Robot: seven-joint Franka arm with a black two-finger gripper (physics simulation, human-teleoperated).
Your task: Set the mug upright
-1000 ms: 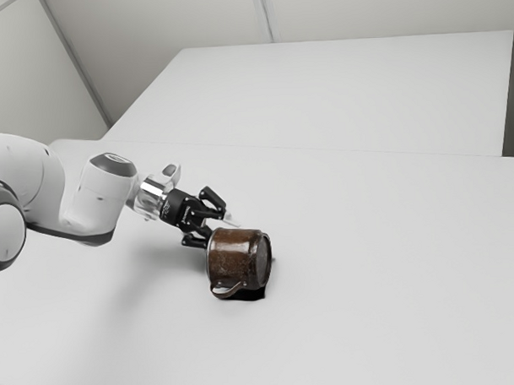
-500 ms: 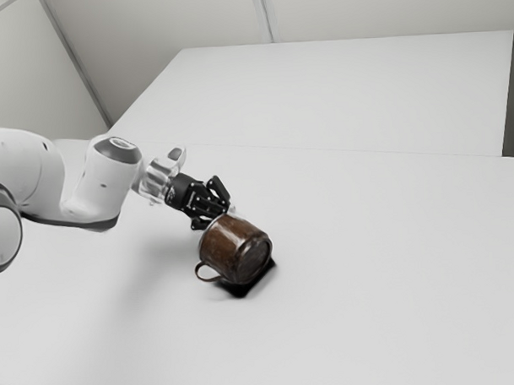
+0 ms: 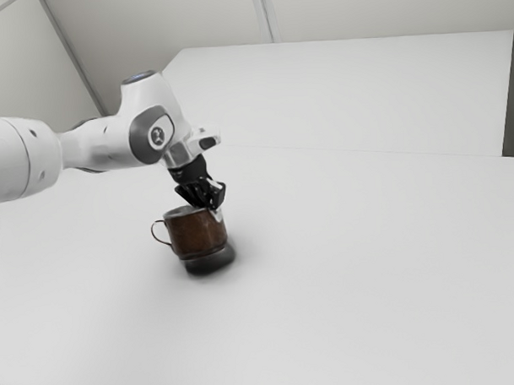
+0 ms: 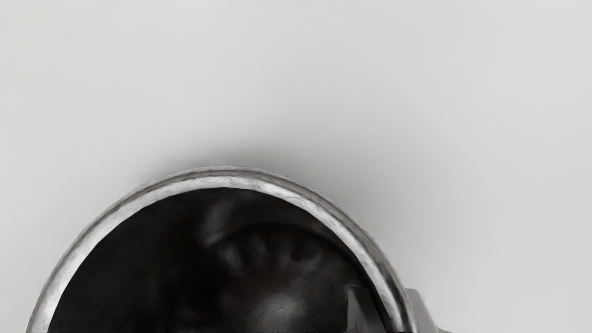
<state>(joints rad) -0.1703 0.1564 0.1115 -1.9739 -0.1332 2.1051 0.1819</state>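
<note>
In the exterior view my gripper [image 3: 214, 211] points down at the rim of the brown metal mug [image 3: 197, 234]. The mug is nearly upright, tilted slightly, its opening up and its handle toward the exterior view's left. A dark shadow lies beneath it, and it looks held just above the table. In the wrist view, the gripper [image 4: 393, 314] has one finger inside the mug [image 4: 231, 182] and the other outside, shut on its wall at the rim. The dark inside of the mug shows there.
The white table [image 3: 370, 281] extends around the mug. A raised-looking white panel [image 3: 346, 96] stands beyond it, toward the back of the exterior view.
The mug has turned from lying on its side to nearly upright and shifted toward the exterior view's left. My hand has swung from a sideways reach to pointing down, still holding the rim.
</note>
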